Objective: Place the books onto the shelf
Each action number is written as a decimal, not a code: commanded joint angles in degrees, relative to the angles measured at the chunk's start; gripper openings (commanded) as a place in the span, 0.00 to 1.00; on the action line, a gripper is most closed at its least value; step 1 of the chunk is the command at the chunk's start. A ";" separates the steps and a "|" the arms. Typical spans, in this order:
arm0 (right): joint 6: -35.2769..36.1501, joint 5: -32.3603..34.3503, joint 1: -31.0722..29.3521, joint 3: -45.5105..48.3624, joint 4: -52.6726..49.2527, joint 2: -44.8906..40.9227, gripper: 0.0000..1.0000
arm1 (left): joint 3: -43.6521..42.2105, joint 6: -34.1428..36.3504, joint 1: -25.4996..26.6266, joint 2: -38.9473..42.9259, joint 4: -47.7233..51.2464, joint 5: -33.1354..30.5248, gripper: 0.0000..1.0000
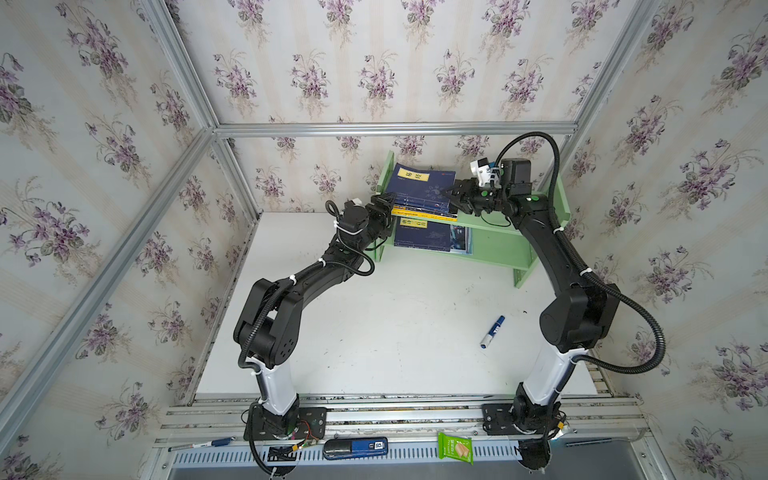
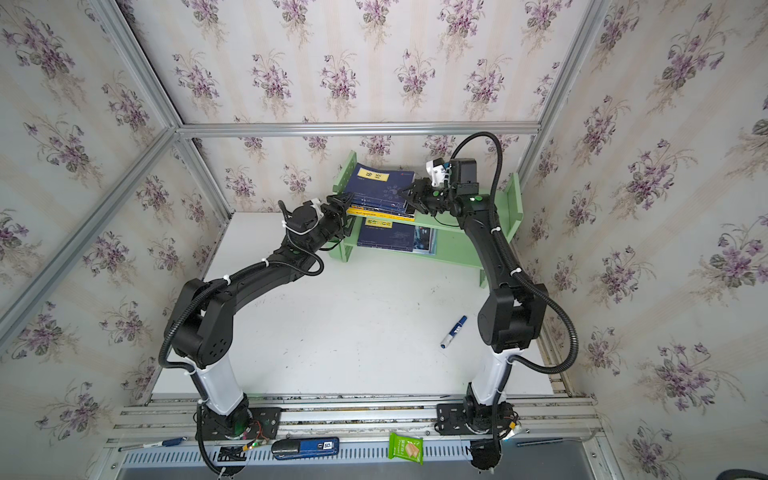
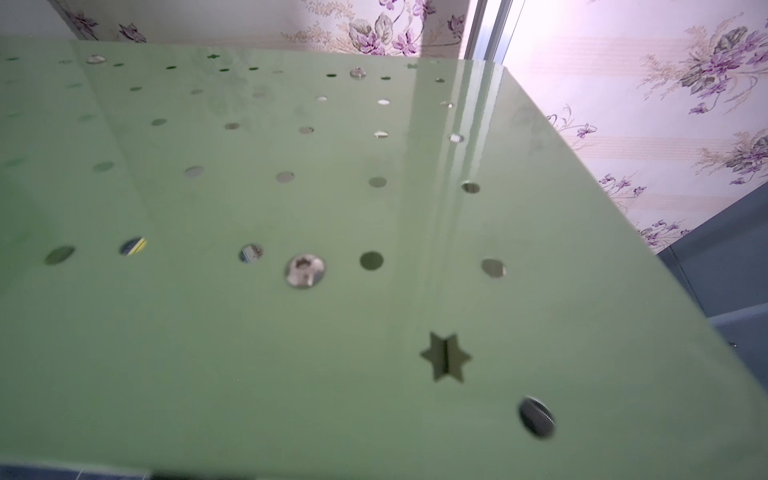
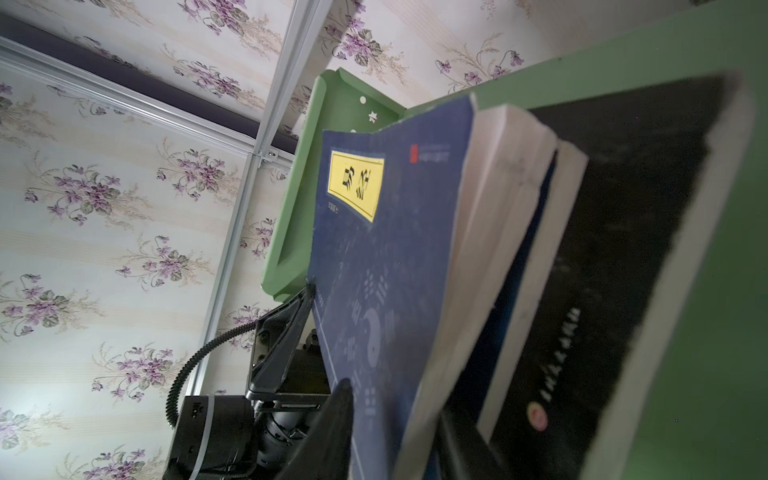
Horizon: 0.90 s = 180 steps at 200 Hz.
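So the books are all up on the pale green shelf (image 1: 494, 245), which sits at the back of the white bench (image 1: 374, 324) against the flowery wall. The upper tier has a flat stack (image 1: 422, 199), visible in both top views. A navy book with a yellow title label (image 1: 419, 185) is on top, and a yellow book's edge (image 1: 424, 214) shows at the bottom. From the right wrist view you can also make out a black book with white characters (image 4: 623, 249) lower in that stack. On the lower tier, another navy book with a yellow label (image 1: 422, 235) lies on a white-and-blue magazine (image 1: 461, 240) that pokes out past its right side.

The right gripper (image 1: 451, 193) is at the right end of the upper stack. In its wrist view, its dark fingers (image 4: 332, 424) sit on either side of the top navy book's edge. Honestly I can't tell if the jaws are pinching it or have let go.

The left gripper (image 1: 380, 210) is at the stack's left end, right by the shelf's side panel (image 3: 374, 311), which fills its own camera. Its jaws look spread wide, and one of its fingers (image 4: 286, 332) touches the top book's corner. I can't tell whether they're clamping anything.

Out on the bench, well away from the shelf, there's a blue-and-white marker pen (image 1: 493, 331) near the right arm.
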State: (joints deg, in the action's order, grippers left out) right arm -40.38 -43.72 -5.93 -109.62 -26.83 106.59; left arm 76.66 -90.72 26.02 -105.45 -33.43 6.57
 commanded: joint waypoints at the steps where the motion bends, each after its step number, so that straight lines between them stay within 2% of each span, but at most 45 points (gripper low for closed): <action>1: 2.54 2.43 0.04 -1.16 -2.38 -0.26 0.34 | 0.24 -0.43 0.09 -0.04 -0.53 0.28 0.82; 44: 4.69 6.36 0.05 -2.50 -5.33 -0.61 0.30 | 0.24 -0.17 0.39 -0.02 -0.73 0.28 0.85; 137: 5.79 6.95 0.85 -3.86 -7.43 -1.60 0.39 | -3.28 1.60 0.97 3.33 -3.68 -3.23 0.99; 160: 6.73 5.59 0.91 -3.87 -7.18 -3.67 0.51 | -6.79 2.56 0.79 5.76 -8.51 -4.69 0.99; 180: 8.44 6.81 0.88 -3.62 -8.63 -6.40 0.55 | -9.93 5.64 0.61 9.57 -8.91 -4.99 0.99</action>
State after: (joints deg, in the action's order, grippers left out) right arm -34.79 -37.43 -5.13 -112.79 -34.87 103.18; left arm 69.25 -88.64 26.87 -99.48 -36.91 3.07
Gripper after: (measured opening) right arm 0.540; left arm 0.990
